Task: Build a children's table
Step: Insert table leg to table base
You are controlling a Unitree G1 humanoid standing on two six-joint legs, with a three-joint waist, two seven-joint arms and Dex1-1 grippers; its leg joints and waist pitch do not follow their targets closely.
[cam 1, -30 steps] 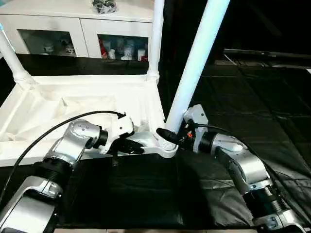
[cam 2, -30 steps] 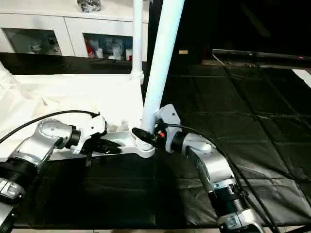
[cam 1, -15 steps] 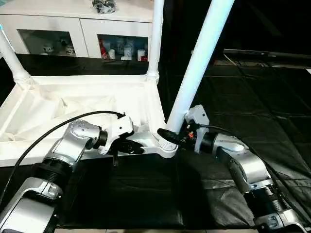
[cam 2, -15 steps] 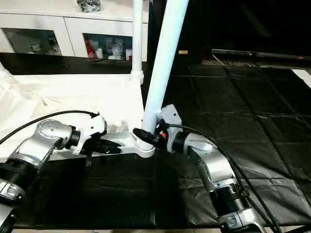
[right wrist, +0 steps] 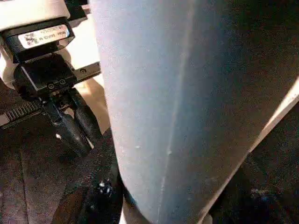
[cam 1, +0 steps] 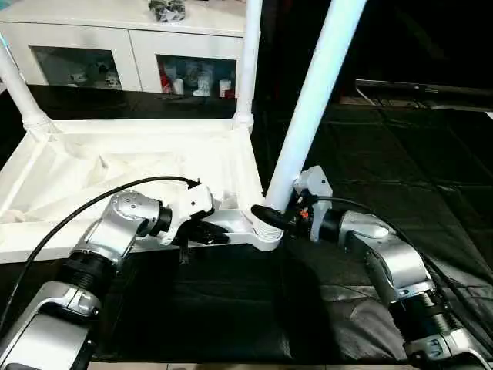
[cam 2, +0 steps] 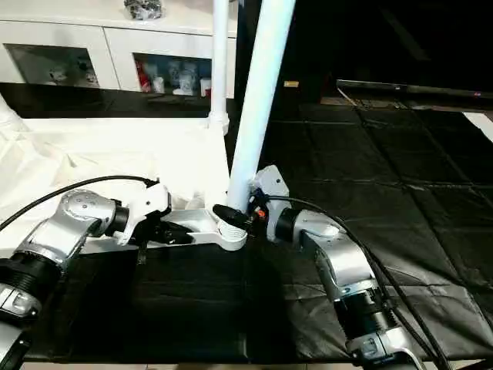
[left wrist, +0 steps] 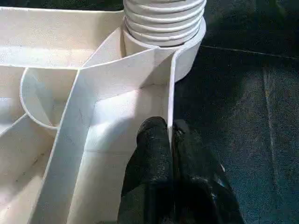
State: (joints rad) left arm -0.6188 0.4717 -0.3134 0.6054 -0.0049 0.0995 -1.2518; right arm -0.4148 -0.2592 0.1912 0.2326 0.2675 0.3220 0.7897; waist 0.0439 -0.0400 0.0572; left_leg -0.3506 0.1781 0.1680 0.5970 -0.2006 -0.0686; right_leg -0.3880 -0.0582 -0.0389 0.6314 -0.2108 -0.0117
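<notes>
In the left eye view, the white plastic children's table top (cam 1: 146,173) lies upside down on the black quilted floor mat (cam 1: 400,154), ribbed underside up, with two white tapered tube legs already standing in its far corners (cam 1: 248,69) (cam 1: 17,89). A third white tube leg (cam 1: 312,108) leans in the near corner socket (cam 1: 262,231), so seating it looks like the step in hand, and a fourth leg is judged still to come. The right claw (cam 1: 269,216) grasps that leg's ribbed base, while the left claw (cam 1: 212,233) is at the near rim. A white cabinet with glass doors (cam 1: 131,46) stands behind. The right eye view shows the same near leg (cam 2: 258,92) tilted, not yet upright. In the left wrist view, the left claw (left wrist: 169,135) is clenched on the thin rim wall beside the ribbed leg end (left wrist: 163,21). In the right wrist view, the leg (right wrist: 187,102) sits between the right claw's fingers.
</notes>
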